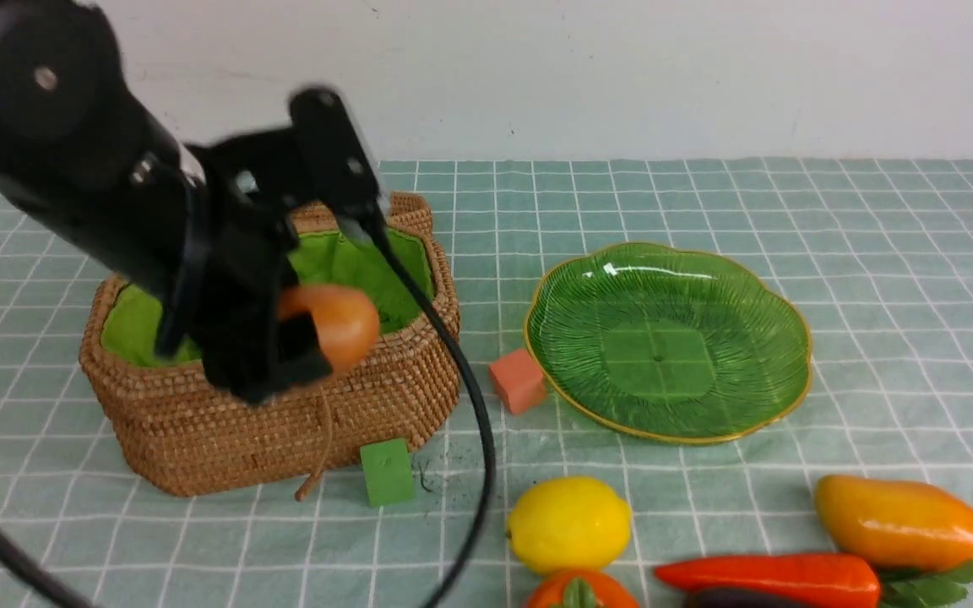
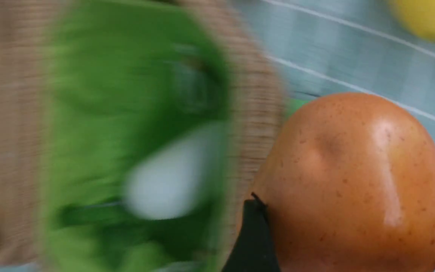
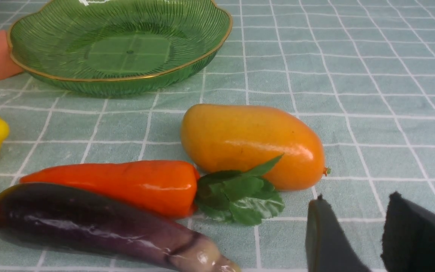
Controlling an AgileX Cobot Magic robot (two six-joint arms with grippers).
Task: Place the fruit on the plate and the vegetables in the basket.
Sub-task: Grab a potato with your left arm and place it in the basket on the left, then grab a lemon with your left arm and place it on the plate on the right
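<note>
My left gripper (image 1: pixel 317 338) is shut on the brown potato (image 1: pixel 339 325), holding it over the front of the wicker basket (image 1: pixel 284 439). In the left wrist view the potato (image 2: pixel 353 181) fills the jaws, and a blurred white radish (image 2: pixel 172 177) lies on the basket's green lining. The green plate (image 1: pixel 799 338) holds nothing. Near the table's front edge lie the lemon (image 1: pixel 568 523), persimmon (image 1: pixel 579 591), carrot (image 1: pixel 769 578), eggplant (image 1: pixel 740 599) and mango (image 1: pixel 905 523). My right gripper (image 3: pixel 355 204) stands open over bare cloth just short of the mango (image 3: pixel 251 145).
A pink cube (image 1: pixel 518 380) sits between basket and plate. A green cube (image 1: pixel 387 471) leans at the basket's front. The left arm's black cable (image 1: pixel 478 422) hangs down past the basket's right end. A checked green cloth covers the table.
</note>
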